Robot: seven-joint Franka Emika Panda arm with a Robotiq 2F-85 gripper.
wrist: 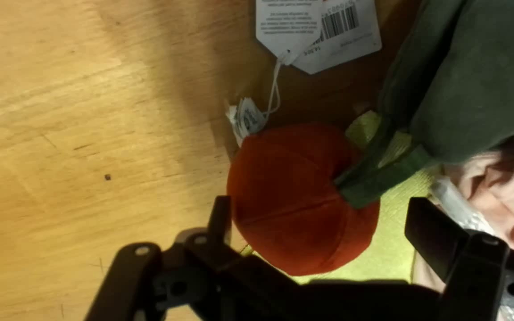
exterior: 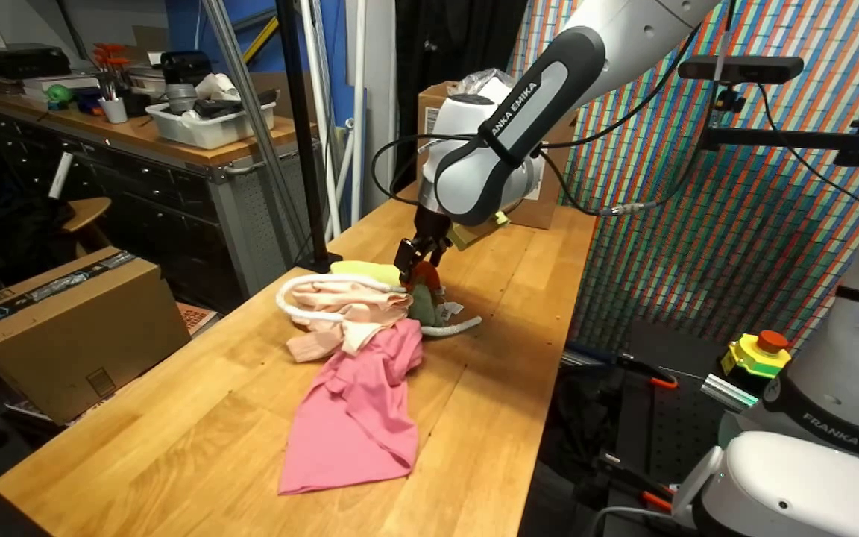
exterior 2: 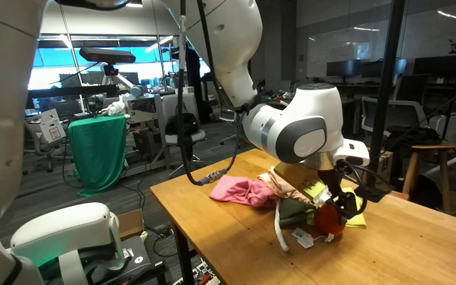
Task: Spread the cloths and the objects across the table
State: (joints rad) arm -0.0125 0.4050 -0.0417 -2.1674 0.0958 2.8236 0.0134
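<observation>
1. While the gripper [wrist: 319, 211] straddles the orange plush ball [wrist: 299, 196], its fingers [wrist: 433, 238] stand spread, with no grip visible; whether the nearer one touches the plush cannot be told.

2. Position: the ball rests on the table [exterior: 176, 432], apparently over part of the yellow cloth [wrist: 395, 249]; near it are a dark green fabric piece [wrist: 475, 84] and the white rope [exterior 2: 278, 227], with the peach cloth [exterior: 351, 300] and pink cloth [exterior: 355, 429] beyond.

3. Handling (a judgement from appearance): probably light, soft and compressible, with a nap unlikely to slip; not fragile. The hold should be taken across its widest part, fingers low, without pinching the yellow cloth.

4. Caution: green straps [wrist: 379, 177] seem to join ball and dark green fabric piece, so both would likely rise together. Keep the paper tags [wrist: 350, 42] clear of the fingers.
</observation>
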